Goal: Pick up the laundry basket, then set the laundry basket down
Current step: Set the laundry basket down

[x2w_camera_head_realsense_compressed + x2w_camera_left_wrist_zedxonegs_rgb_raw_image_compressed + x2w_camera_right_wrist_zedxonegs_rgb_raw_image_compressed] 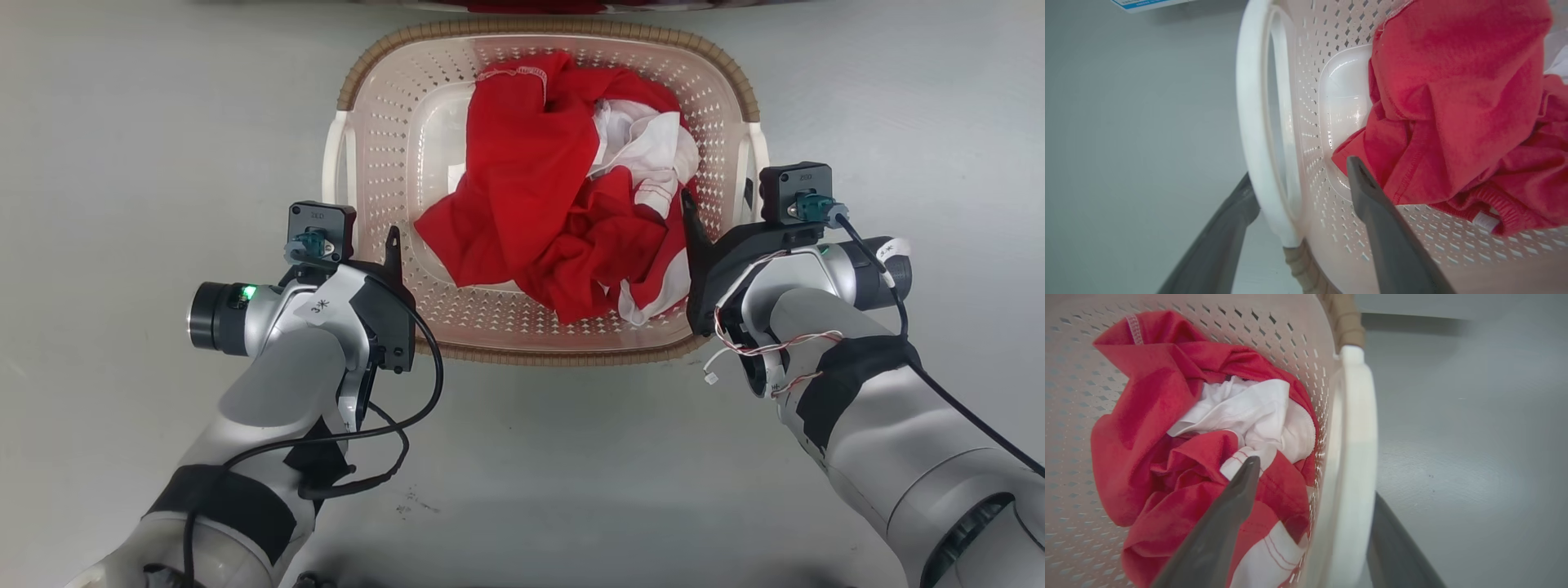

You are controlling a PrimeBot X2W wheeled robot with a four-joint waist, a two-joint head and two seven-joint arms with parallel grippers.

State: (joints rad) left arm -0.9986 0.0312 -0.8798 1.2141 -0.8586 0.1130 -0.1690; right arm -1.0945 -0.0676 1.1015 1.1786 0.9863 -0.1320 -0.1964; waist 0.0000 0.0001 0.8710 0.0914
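Note:
The laundry basket stands on the grey floor, cream with perforated walls and a brown woven rim. Red clothing and a white garment lie inside it. My left gripper straddles the basket's left side, open. One finger is inside by the red cloth; the other is outside, behind the white handle. My right gripper straddles the right side the same way, open. Its inner finger lies over the clothes, and the white handle stands between the two fingers.
Bare grey floor surrounds the basket on the left, right and near sides. A dark red strip runs along the top edge beyond the basket. A blue and white label shows at the far left corner.

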